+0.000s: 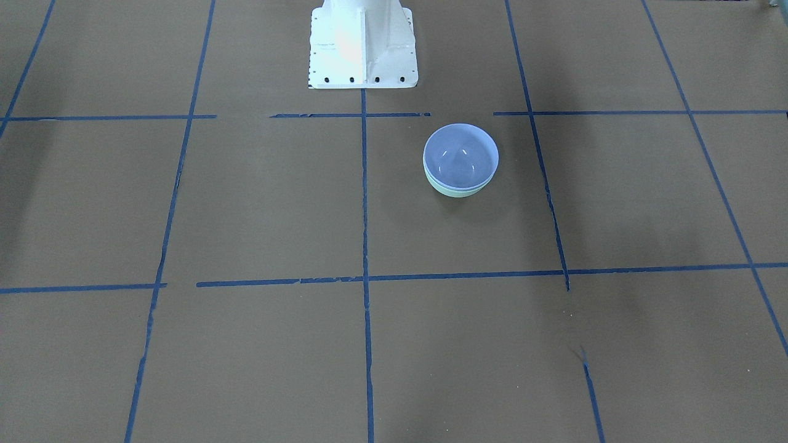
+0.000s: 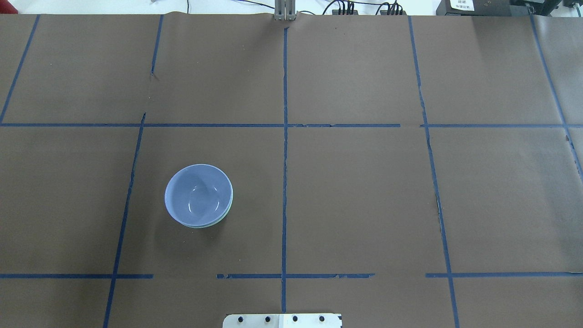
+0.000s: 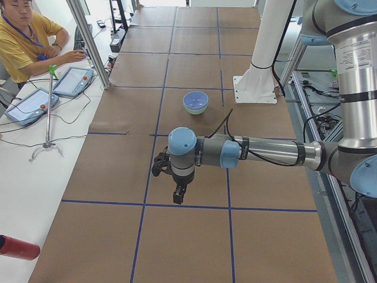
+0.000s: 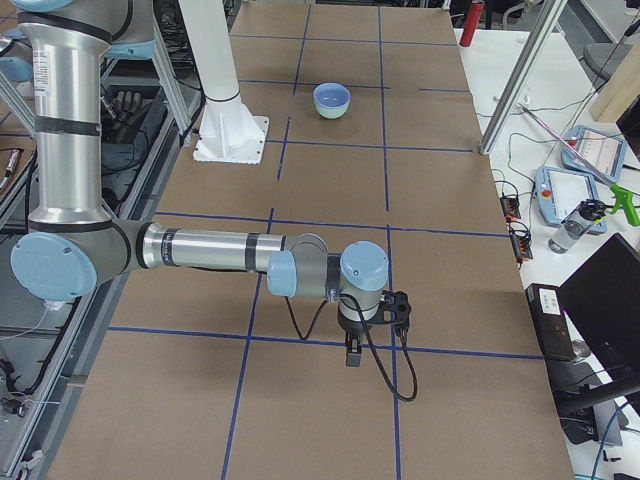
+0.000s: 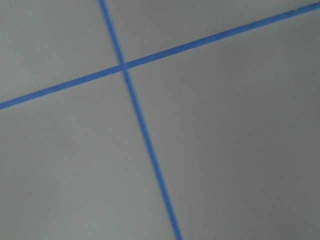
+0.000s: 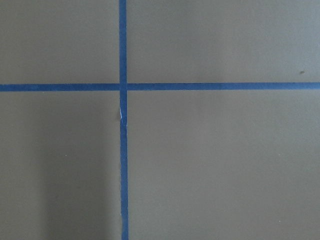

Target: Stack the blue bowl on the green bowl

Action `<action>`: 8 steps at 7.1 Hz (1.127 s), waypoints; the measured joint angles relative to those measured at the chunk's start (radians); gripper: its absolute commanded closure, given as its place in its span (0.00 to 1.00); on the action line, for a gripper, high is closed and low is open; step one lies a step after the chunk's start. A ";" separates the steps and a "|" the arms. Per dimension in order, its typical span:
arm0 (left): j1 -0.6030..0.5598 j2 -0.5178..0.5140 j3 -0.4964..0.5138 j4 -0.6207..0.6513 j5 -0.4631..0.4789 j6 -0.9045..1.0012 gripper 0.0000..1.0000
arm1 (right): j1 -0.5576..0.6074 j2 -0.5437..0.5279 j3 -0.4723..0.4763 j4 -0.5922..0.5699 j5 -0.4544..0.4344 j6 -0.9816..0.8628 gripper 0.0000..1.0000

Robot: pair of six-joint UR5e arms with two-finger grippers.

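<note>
You'll find the blue bowl (image 1: 460, 157) nested inside the green bowl (image 1: 457, 192), both upright with their mouths up. The blue one shows its glossy periwinkle inside and a thin pale rim. Of the pale mint-green one you see only a narrow crescent of rim and wall under it. The stack stands on the table (image 1: 246, 203), on the robot's left half.

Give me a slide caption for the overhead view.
Glossy periwinkle-blue bowl nested inside pale mint-green bowl on brown table.
</note>
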 measured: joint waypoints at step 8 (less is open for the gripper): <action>-0.030 0.008 0.024 0.001 -0.013 0.020 0.00 | 0.000 0.000 0.000 0.001 0.000 0.000 0.00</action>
